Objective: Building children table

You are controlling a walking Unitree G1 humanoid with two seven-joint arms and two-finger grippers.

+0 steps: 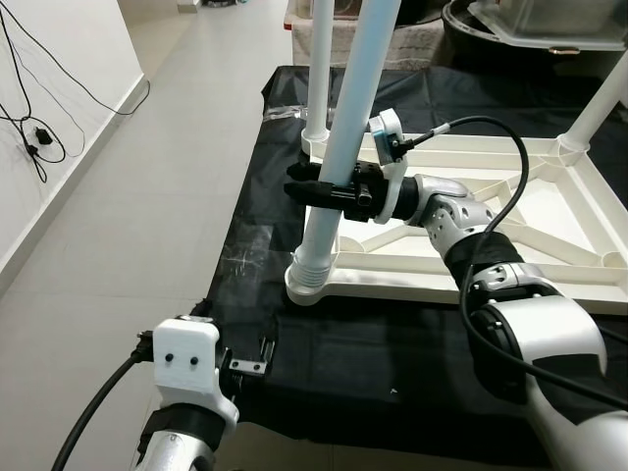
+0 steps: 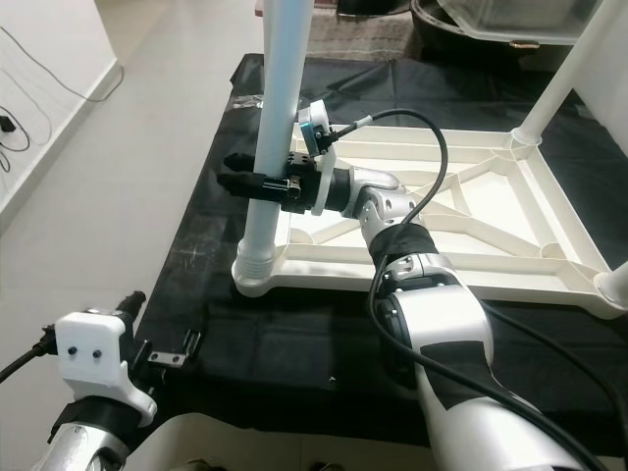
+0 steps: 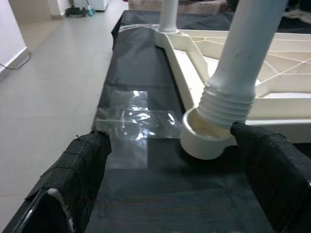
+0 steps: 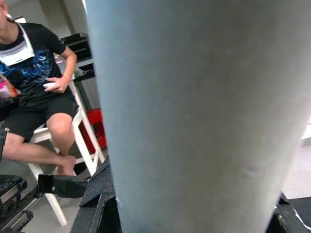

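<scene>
A white children's table top (image 1: 549,265) lies upside down on a black sheet (image 1: 260,245). A pale blue-white leg (image 1: 343,137) stands tilted at its near left corner. The leg's threaded end (image 3: 228,104) rests in the corner socket (image 3: 199,143) with the threads still showing. My right gripper (image 1: 312,191) is shut on this leg about a third of the way up, one finger on each side. My left gripper (image 3: 170,141) is low in front of the sheet's edge. It is open, its padded fingers (image 3: 77,170) wide apart and short of the socket.
Two more white legs stand at the far left (image 1: 319,69) and far right (image 1: 599,103) corners. Cables (image 1: 34,137) hang against the left wall. Bins (image 1: 530,25) sit behind the sheet. A person (image 4: 34,82) sits on a white stool.
</scene>
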